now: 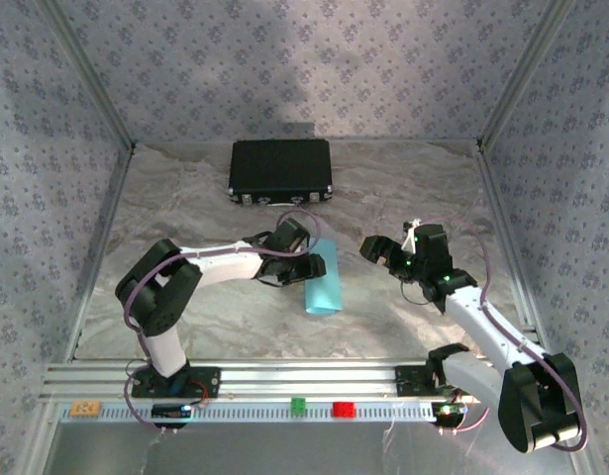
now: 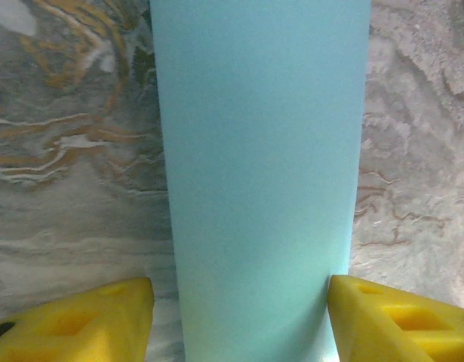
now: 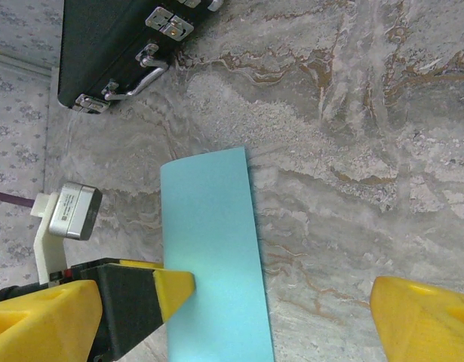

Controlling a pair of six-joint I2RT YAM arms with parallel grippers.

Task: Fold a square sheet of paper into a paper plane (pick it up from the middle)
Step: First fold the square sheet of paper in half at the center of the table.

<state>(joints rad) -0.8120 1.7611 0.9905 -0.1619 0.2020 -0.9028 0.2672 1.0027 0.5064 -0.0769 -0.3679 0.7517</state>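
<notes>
Though marbled, table between floral walls.

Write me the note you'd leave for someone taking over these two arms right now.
Left gripper: open, low over the table, one finger at each long edge of the sheet of paper.
Right gripper: open, holding nothing, just right of the sheet.
Sheet: light blue, not pressed flat, a narrow rectangle in front of the black case.
Done: apparently one fold in half, at most.
Left: the nose and wing folds; no plane shape yet.
</notes>
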